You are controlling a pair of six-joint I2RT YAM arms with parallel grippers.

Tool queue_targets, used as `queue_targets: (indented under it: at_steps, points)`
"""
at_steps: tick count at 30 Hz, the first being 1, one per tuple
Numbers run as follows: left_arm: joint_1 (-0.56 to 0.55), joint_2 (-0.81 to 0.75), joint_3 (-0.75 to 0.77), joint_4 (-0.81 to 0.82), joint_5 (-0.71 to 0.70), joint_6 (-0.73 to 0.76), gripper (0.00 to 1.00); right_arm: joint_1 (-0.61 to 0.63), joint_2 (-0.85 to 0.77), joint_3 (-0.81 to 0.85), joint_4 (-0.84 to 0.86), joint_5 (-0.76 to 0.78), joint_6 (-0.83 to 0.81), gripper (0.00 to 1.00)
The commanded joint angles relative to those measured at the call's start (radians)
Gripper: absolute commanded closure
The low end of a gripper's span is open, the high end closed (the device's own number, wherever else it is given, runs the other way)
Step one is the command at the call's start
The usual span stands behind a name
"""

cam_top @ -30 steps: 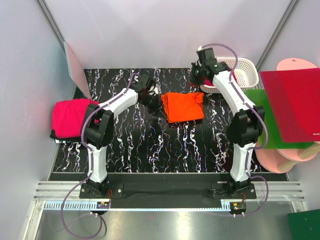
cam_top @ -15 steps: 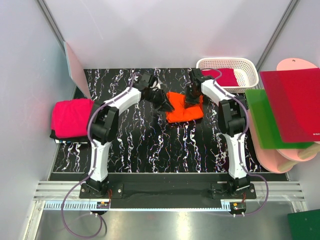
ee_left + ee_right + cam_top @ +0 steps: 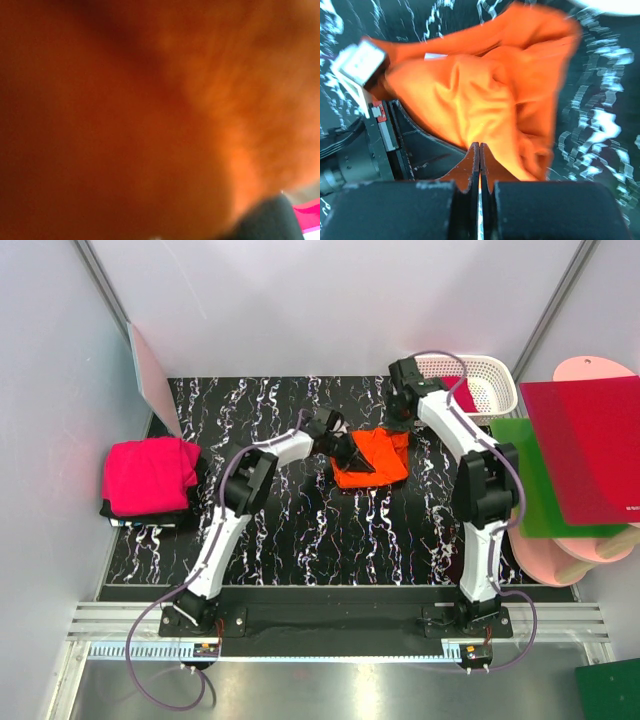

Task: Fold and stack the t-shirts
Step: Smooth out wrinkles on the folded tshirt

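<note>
your right pincer (image 3: 479,146) was shut and empty above the orange t-shirt (image 3: 376,461); your left pincer (image 3: 345,448) sat at its left edge, grip hidden by cloth.

Top camera looks down on whole table (image 3: 300,530); both wrist cameras close, sharing orange t-shirt (image 3: 485,100).

The orange t-shirt (image 3: 372,458) lies rumpled and bunched on the desk (image 3: 300,530), near its middle toward the far side, its folds loose and uneven and one corner drawn out to the far right. A magenta t-shirt (image 3: 148,475) sits folded at the desk's left edge. A crimson t-shirt (image 3: 462,395) lies inside the white basket (image 3: 495,375) at the far right
</note>
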Motion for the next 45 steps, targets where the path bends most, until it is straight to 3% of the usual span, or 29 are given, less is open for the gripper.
queue_targets:
  at_steps: [1,8,11,13,14,15,17,18,19,20,28,32,34,45]
  points:
    - [0.02,-0.11,-0.154,-0.094,-0.036,0.045,1.0,0.006,-0.14,-0.037,-0.011,0.133,-0.037,1.0]
    - [0.053,-0.291,-0.501,-0.129,-0.05,0.148,1.0,0.006,-0.178,-0.09,-0.013,0.112,-0.037,1.0]
    - [0.052,-0.355,-0.546,-0.154,-0.041,0.209,1.0,0.006,-0.188,-0.116,-0.009,0.028,-0.037,0.99]
    - [0.05,-0.4,-0.535,-0.165,-0.022,0.292,0.93,0.008,-0.188,-0.126,-0.011,-0.032,-0.04,0.96]
    - [0.049,-0.418,-0.519,-0.168,0.008,0.341,0.86,0.008,-0.195,-0.141,-0.008,-0.094,-0.04,0.72]
    - [0.047,-0.439,-0.508,-0.169,0.022,0.362,0.78,0.006,-0.198,-0.15,-0.002,-0.122,-0.034,0.6]
    - [0.049,-0.513,-0.48,-0.189,0.042,0.425,0.46,0.008,-0.22,-0.184,0.015,-0.194,-0.024,0.32]
    - [0.049,-0.541,-0.471,-0.198,0.041,0.447,0.38,0.008,-0.23,-0.196,0.032,-0.212,-0.013,0.23]
    - [0.05,-0.599,-0.465,-0.209,0.035,0.462,0.14,0.009,-0.243,-0.227,0.047,-0.227,0.016,0.14]
    - [0.056,-0.627,-0.465,-0.214,0.015,0.479,0.03,0.008,-0.269,-0.242,0.072,-0.25,0.029,0.0]
    - [0.159,-0.773,-0.515,-0.342,-0.221,0.545,0.01,0.011,-0.293,-0.325,0.118,-0.373,0.108,0.01]
    - [0.182,-0.721,-0.451,-0.471,-0.396,0.628,0.05,0.021,-0.267,-0.354,0.156,-0.431,0.13,0.09]
    - [0.188,-0.675,-0.417,-0.519,-0.444,0.636,0.08,0.023,-0.231,-0.353,0.161,-0.458,0.137,0.17]
    - [0.204,-0.517,-0.288,-0.534,-0.467,0.617,0.23,0.035,-0.065,-0.264,0.185,-0.457,0.183,0.23]
